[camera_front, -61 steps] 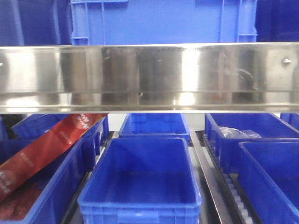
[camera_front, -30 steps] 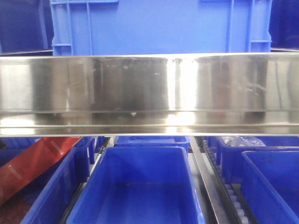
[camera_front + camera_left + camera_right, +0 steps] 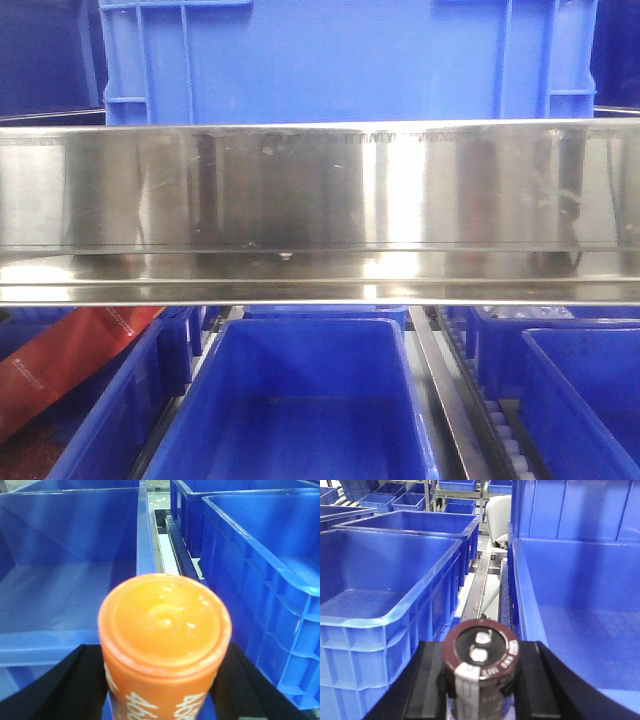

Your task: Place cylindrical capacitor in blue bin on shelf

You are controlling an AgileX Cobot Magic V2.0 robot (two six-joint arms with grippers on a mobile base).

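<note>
A dark brown cylindrical capacitor [image 3: 481,647] with two metal terminals on its top stands upright between the black fingers [image 3: 432,685] of my right gripper [image 3: 481,680], which is shut on it. It hangs over the gap between a blue bin [image 3: 385,630] on the left and another blue bin [image 3: 580,570] on the right. My left gripper [image 3: 165,680] is shut on an orange cylinder [image 3: 165,625] with white print. The shelf's steel front rail [image 3: 320,200] crosses the front view. Neither gripper shows in that view.
A large blue crate [image 3: 340,60] sits on the tier above the rail. Below it are an empty blue bin [image 3: 300,325], bins to either side, and a red package [image 3: 60,360] at the left. Roller tracks [image 3: 500,430] run between bins. Blue bins [image 3: 70,535] flank the left gripper.
In the front view the steel rail has dropped lower in the frame and looks larger. The bins below and the red package are cut off more.
</note>
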